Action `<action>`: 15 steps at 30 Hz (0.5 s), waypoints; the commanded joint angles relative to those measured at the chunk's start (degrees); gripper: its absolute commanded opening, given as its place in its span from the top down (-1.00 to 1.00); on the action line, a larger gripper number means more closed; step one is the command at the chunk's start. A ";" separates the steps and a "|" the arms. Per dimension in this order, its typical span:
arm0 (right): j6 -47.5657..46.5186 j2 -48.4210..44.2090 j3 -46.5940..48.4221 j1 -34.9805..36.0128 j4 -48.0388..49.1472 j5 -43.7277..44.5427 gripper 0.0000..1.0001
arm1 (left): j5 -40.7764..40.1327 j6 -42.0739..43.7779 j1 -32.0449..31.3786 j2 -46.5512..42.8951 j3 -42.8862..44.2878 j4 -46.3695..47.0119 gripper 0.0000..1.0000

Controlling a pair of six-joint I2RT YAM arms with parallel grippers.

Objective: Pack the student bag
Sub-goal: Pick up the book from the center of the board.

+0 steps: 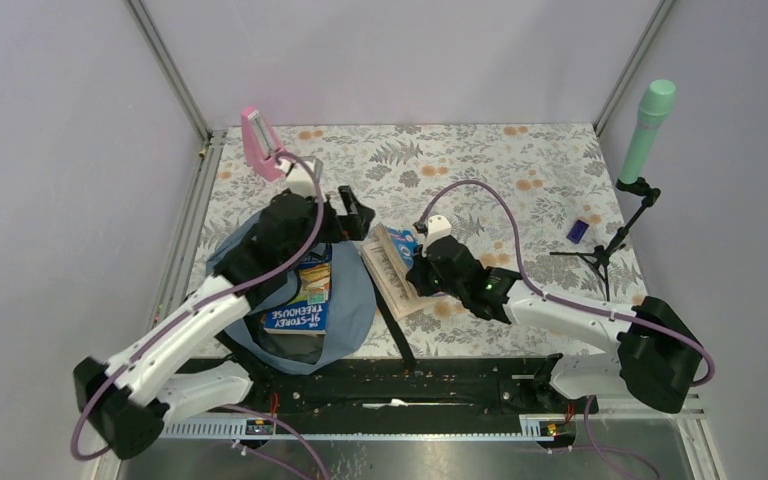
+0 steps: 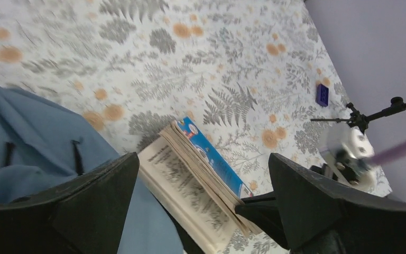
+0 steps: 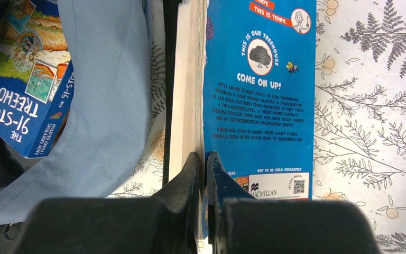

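The student bag point(image 1: 352, 300), grey-blue fabric, lies open at the left of the table with a blue "91-Storey Treehouse" book point(image 1: 302, 296) inside it. A second book point(image 1: 392, 268) with a blue back cover point(image 3: 259, 95) sits half open just right of the bag point(image 3: 105, 95). My right gripper point(image 3: 204, 164) is shut on that book's near edge, pinching the cover and some pages. My left gripper point(image 1: 357, 212) hovers above the bag's far right corner with its jaws wide open and nothing between them. In the left wrist view the second book point(image 2: 201, 169) lies below my left gripper point(image 2: 203, 182).
A black bag strap point(image 1: 393, 322) runs toward the near edge beside the held book. A pink object point(image 1: 260, 140) stands at the back left. A green cylinder point(image 1: 647, 128) on a black tripod stand point(image 1: 608, 250) and a small blue item point(image 1: 577, 231) are at the right.
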 commanded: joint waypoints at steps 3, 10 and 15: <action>1.31 -3.43 -0.97 -0.24 5.19 2.19 1.00 | 8.39 -15.35 -0.15 9.36 0.33 10.24 -0.98; 2.17 -3.92 -1.89 -0.26 6.93 1.80 1.00 | 12.34 -20.00 -0.06 19.31 0.32 13.27 -0.98; 2.20 -4.06 -2.14 -0.24 7.16 1.77 1.00 | 13.19 -21.38 -0.05 24.16 -0.45 13.34 -0.98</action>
